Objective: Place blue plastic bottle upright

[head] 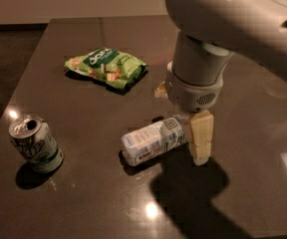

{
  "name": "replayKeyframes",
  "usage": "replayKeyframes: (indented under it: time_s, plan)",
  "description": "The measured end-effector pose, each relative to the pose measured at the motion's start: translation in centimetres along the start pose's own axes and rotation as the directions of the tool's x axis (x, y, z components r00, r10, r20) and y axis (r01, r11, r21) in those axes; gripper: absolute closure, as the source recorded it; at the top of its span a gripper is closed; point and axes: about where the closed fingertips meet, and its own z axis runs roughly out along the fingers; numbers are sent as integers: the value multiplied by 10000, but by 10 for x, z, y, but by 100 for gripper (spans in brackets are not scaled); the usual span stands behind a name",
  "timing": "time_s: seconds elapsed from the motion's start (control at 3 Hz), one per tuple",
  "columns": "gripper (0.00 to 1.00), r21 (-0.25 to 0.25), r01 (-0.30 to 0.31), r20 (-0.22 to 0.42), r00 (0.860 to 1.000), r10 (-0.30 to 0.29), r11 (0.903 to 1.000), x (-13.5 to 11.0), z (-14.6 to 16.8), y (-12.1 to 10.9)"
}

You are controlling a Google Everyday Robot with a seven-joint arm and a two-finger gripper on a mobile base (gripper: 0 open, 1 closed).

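The small clear blue-labelled plastic bottle [153, 142] lies on its side on the dark table [83, 203]. The beige two-finger gripper [182, 124] hangs over its right end, jaws spread.

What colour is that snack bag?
The crinkly snack bag is green with white lettering, in the camera view; the gripper sits beside the lying clear plastic bottle.

My jaws stand apart at the cap end of the lying blue plastic bottle [153, 142]; it blocks their left. Soda can [35, 143] far left, snack bag [106, 66] beyond left. The desk [263, 133] to their right lies bare.
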Motion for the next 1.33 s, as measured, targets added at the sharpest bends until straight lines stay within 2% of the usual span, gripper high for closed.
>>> replayKeyframes:
  time_s: [0.33,0.67,1.0,1.33]
  plan:
    - [0,-158,186,225,9996,-183,9997,-4,11,1]
    - [18,-412,264,342,9991,-250,9988,-5,21,0]
    - [42,-527,205,373,9991,-186,9984,-4,26,-2]
    - [64,-108,103,109,9999,-102,9999,1,18,-7]
